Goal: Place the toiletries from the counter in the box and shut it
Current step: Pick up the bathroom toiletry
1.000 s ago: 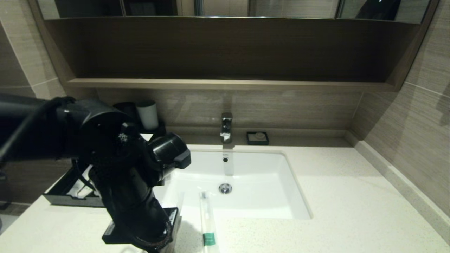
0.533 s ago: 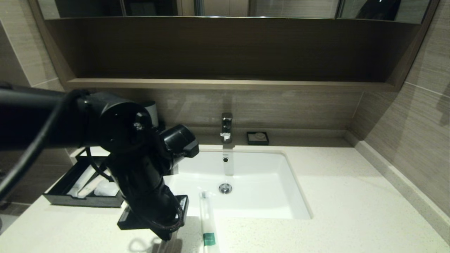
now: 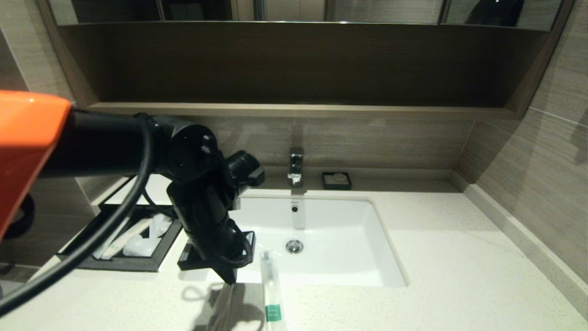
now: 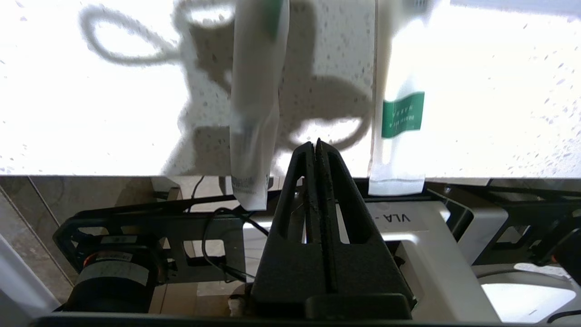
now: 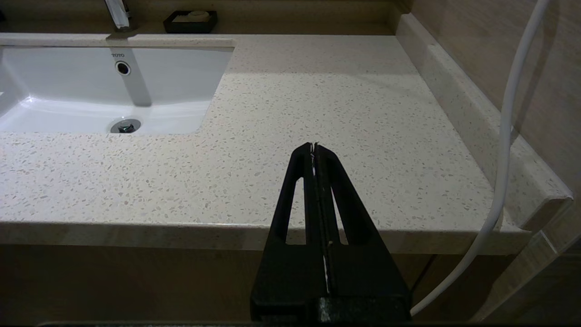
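Note:
A wrapped stick with a green label band (image 3: 272, 294) lies over the front rim of the sink (image 3: 349, 257) onto the counter (image 3: 436, 276). It also shows in the left wrist view (image 4: 399, 113), next to a second wrapped stick (image 4: 254, 91). My left gripper (image 3: 228, 278) points down at the counter between them, shut and empty (image 4: 316, 143). The black box's drawer (image 3: 119, 265) stands pulled out at the left with white wrapped items (image 3: 133, 239) inside. My right gripper (image 5: 314, 145) is shut and empty, off the counter's front right edge.
A chrome faucet (image 3: 296, 165) and a small black soap dish (image 3: 336, 180) stand behind the sink. A brown wooden shelf (image 3: 298, 109) runs above. A raised stone ledge (image 3: 519, 239) borders the counter on the right. A white cable (image 5: 508, 136) hangs beside the right gripper.
My left arm has swung right and farther from me, uncovering the open drawer. Its shut gripper now sits close to the left of the green-labelled stick.

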{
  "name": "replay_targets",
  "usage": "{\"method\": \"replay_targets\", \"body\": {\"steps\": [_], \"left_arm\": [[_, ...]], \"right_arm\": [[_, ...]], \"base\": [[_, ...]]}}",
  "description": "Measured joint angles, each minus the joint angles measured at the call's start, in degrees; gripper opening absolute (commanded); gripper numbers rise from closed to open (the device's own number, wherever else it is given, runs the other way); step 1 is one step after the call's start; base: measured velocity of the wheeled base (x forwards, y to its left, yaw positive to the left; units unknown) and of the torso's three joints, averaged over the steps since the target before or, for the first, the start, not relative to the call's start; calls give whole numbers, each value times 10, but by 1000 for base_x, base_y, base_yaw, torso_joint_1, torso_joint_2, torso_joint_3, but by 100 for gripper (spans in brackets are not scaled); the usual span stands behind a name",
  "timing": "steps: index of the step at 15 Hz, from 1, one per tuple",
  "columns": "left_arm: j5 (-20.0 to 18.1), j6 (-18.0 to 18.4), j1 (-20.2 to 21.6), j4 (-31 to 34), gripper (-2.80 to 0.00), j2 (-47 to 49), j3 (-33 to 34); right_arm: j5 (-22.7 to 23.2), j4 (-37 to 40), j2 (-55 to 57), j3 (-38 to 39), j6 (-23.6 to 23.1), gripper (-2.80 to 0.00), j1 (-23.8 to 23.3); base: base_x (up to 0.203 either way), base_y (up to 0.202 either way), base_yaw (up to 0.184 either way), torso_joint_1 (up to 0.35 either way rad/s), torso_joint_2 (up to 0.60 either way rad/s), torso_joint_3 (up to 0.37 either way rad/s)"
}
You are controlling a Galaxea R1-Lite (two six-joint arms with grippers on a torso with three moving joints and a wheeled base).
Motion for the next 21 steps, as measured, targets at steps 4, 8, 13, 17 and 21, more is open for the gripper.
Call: {"method": "replay_targets", "body": {"steps": [4,8,13,17,21], "left_arm": [[11,35,37,10,-280,29,-41],[35,42,54,9,-280,52,-49],[35,42,54,9,-280,74,-71],[33,45,54,9,-280,83,-75],[33,45,54,9,-280,86,-74]], "right_arm": [[0,0,0,0,0,-280,0],[0,0,0,0,0,-280,0],[0,0,0,0,0,-280,0],[0,0,0,0,0,-280,0],[0,0,0,0,0,-280,0]], "base": [[0,0,0,0,0,0],[0,0,0,0,0,0],[0,0,0,0,0,0],[0,0,0,0,0,0],[0,0,0,0,0,0]]}}
